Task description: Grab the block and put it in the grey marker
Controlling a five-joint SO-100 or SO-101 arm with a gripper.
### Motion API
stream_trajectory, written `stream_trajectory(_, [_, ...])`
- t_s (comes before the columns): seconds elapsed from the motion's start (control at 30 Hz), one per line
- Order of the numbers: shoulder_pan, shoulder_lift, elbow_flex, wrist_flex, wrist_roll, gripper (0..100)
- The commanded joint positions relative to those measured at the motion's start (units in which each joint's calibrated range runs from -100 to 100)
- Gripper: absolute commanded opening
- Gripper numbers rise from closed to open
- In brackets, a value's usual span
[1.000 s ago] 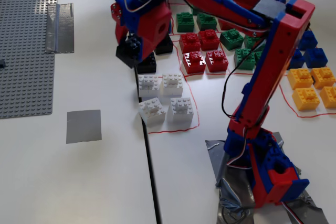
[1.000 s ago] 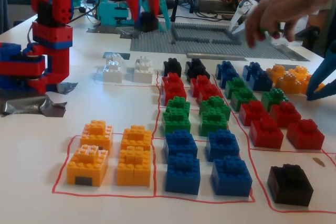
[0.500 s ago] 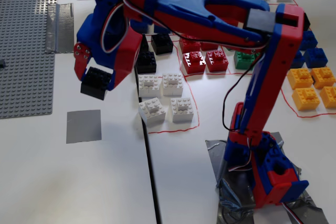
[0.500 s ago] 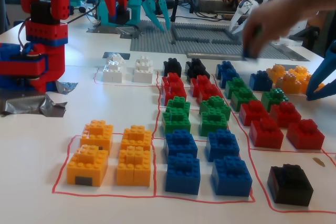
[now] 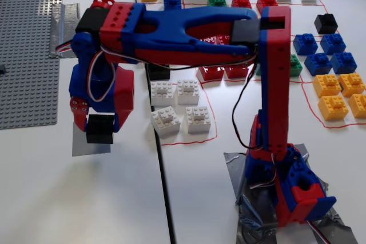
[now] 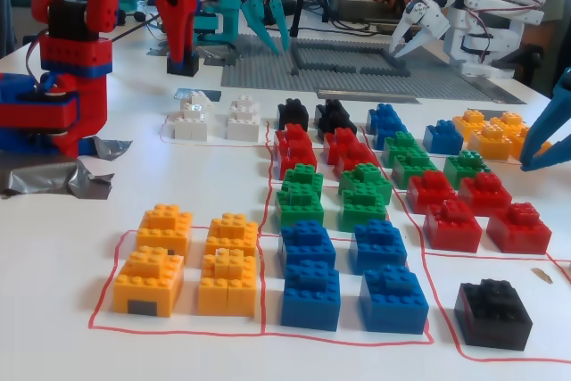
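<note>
While the gripper (image 5: pixel 98 124) squeezes the black block (image 5: pixel 99 129) tight, the block hangs just above the grey marker (image 5: pixel 91 141), at about 9 o'clock from the white bricks (image 5: pixel 182 107) in the top-down fixed view. The block hides part of the marker, so whether it touches the table cannot be told. If the jaws let go too early or off to one side, the block could tip and land half off the patch. Four white bricks sit in their red outline, and one grey marker lies under the block.
</note>
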State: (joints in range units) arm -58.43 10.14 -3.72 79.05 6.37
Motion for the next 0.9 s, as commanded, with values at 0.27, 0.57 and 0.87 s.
stream_trajectory(0.27, [-0.7, 4.3, -10.8, -0.9, 1.4, 0])
stream_trajectory(0.57, [-0.7, 7.4, -11.5, -0.5, 2.1, 3])
stream_trajectory(0.87, [-0.6, 8.7, -13.4, 0.6, 1.8, 27])
